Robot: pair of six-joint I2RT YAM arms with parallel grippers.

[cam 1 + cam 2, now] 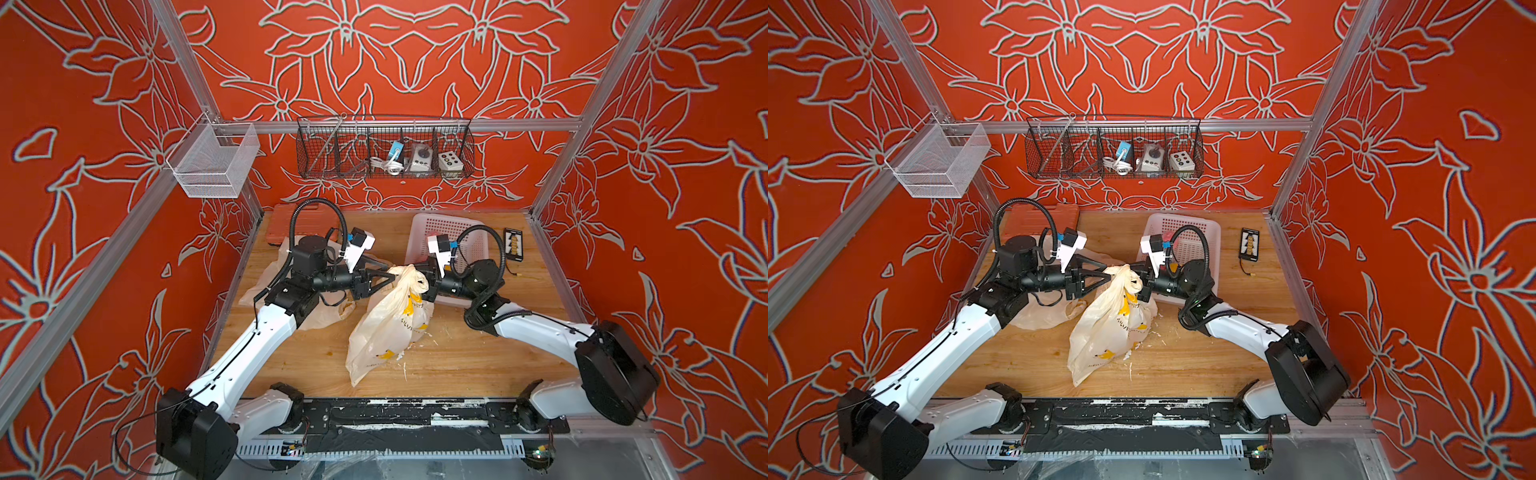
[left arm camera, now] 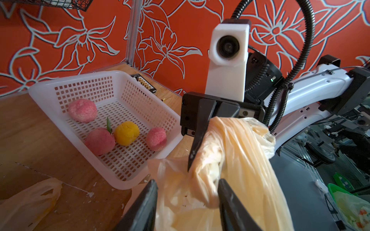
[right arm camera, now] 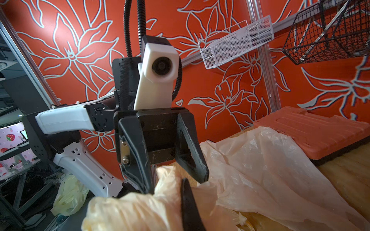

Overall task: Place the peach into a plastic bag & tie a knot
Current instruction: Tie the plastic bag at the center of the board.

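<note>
In the left wrist view, the plastic bag is seen gathered into a twisted neck. That neck is clamped by the right gripper, whose jaws are closed tight on the plastic. The left gripper is shown in the right wrist view with its jaws set partly apart, one on each side of the same neck. Plastic lies between them, but no firm pinch can be made out. In both top views the bag is found near the middle of the table, its body resting on the wood and its top lifted between the two grippers. No peach can be seen through the plastic, so it cannot be told whether one is inside. Three peaches lie in the white basket beside a yellow fruit, near the bag.

The step in hand is judged to be the knot. For it to be done well, one strand of the neck should be taken by the left gripper, not the whole bunch. It should be taken close to the right gripper's hold so that little slack is given. That hold should be kept firm while the strand is drawn through. The pull should be made steadily and along the strand, since thin film is easily torn or slipped from narrow jaws. The bag's body should be kept on the table so that its weight is not hung on the knot.
</note>
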